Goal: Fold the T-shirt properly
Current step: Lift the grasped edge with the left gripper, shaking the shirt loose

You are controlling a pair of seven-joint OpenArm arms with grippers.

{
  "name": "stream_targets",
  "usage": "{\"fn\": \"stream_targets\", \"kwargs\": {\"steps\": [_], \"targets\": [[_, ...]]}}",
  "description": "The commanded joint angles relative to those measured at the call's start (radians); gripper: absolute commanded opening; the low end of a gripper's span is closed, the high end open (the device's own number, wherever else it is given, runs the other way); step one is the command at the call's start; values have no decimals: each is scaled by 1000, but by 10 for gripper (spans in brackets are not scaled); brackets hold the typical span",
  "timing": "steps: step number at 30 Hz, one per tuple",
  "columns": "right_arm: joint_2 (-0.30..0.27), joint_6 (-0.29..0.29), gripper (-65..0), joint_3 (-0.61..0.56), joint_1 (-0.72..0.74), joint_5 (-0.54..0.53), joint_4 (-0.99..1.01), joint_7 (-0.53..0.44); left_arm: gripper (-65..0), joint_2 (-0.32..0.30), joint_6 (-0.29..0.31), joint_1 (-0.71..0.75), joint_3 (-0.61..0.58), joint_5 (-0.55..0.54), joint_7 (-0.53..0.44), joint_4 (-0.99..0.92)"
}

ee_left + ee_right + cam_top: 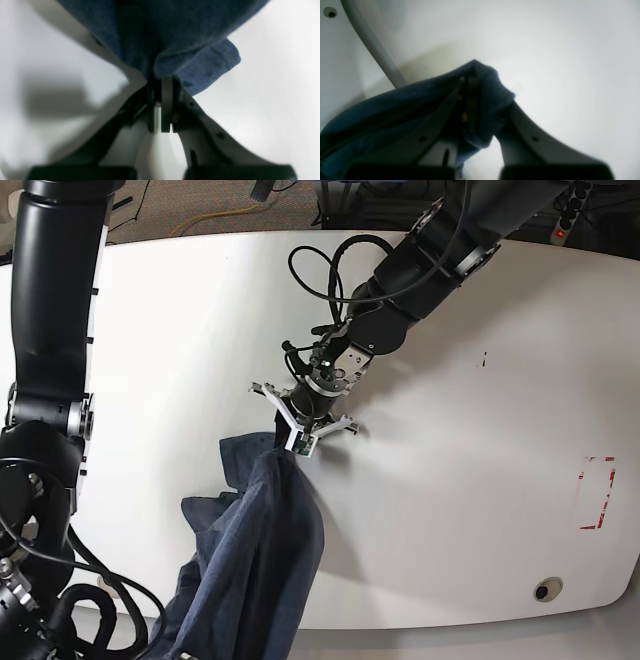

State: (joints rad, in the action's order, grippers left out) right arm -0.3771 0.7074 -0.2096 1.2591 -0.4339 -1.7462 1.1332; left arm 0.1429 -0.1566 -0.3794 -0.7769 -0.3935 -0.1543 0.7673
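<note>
T-shirt [262, 550]: dark blue heathered fabric, bunched and lifted; it hangs in a long drape from mid-desk down past the desk's near edge, toward the near left corner.
T-shirt upper end: pinched at the left gripper, near the middle of the desk.
T-shirt lower end: runs off the near edge of the desk, where the right arm's side of the base view lies; the right gripper itself cannot be made out in that view.
Left gripper [300, 442]: jaws brought together on a fold of the T-shirt; in the left wrist view the fabric [175, 45] bulges out just above the closed fingertips [167, 100].
Right gripper [470, 100]: jaws narrow, clamped on a bunched edge of the T-shirt [395, 107]; cloth wraps over and around the fingertips and trails off to the left of the right wrist view.
Desk [480, 510]: white surface; small red marks near its right edge.
Lettering on the T-shirt: cannot be told in any view.
</note>
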Motion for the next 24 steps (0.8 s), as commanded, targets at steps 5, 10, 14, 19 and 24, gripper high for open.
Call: {"fn": "stream_targets", "kwargs": {"steps": [5, 10, 14, 19, 24], "targets": [[-4, -9, -650, 8, 40, 5, -7, -26, -644, -44, 1, 36, 44, 8, -18, 151], [-4, -9, -650, 9, 18, 5, -11, -26, -644, -144, 1, 113, 104, 8, 88, 335], [-4, -9, -650, 9, -3, 5, -13, -26, -644, -225, 1, 179, 129, 9, 124, 455], [-4, -9, -650, 9, -8, 5, -14, -26, -644, -312, 1, 264, 132, 9, 154, 588], [-3, -9, -650, 9, -9, 5, -11, -26, -637, -385, 1, 333, 147, 9, 154, 653]]}}
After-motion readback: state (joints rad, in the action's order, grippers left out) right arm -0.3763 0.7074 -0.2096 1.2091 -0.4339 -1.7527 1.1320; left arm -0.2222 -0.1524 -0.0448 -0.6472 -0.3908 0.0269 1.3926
